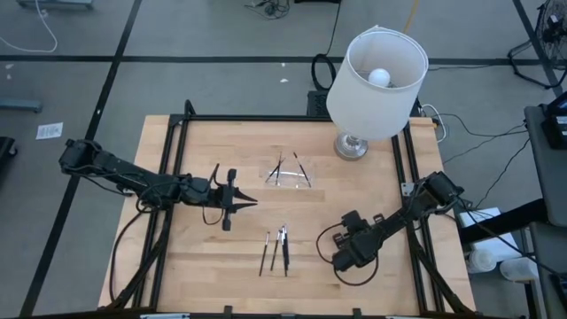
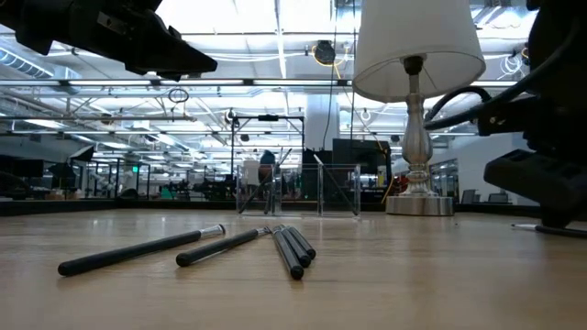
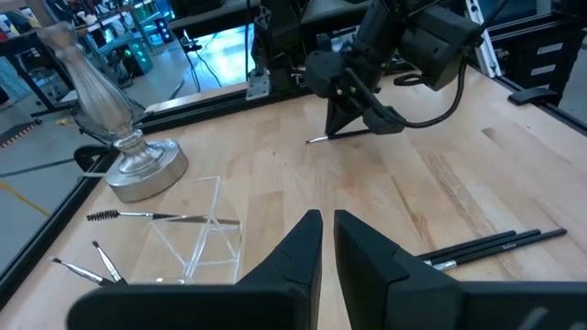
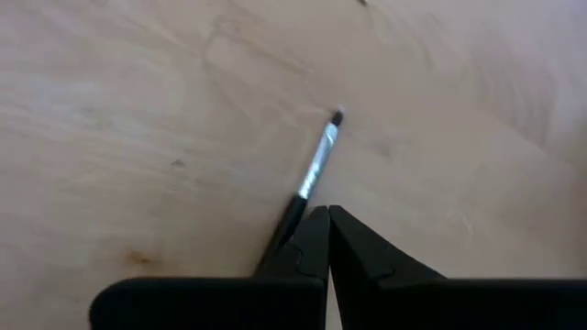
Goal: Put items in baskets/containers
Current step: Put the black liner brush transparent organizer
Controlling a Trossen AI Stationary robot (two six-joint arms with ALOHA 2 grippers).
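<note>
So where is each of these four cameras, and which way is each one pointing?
High view: above the table, looking straight down; shows both arms, the left gripper, the right gripper, the clear tray.
Low view: at tabletop height, looking level across the loose brushes into the room; arm parts hang at the upper corners.
Left wrist view: on the left arm, looking past its own fingers at tray and right arm.
Right wrist view: on the right arm, looking down at a brush.
Shared: high and low views both show the lamp.

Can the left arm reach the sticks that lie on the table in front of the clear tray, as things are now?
Probably yes: the left gripper hangs above the wood just beside the loose sticks, with nothing between them. The right gripper, near its own brush, stands aside.
</note>
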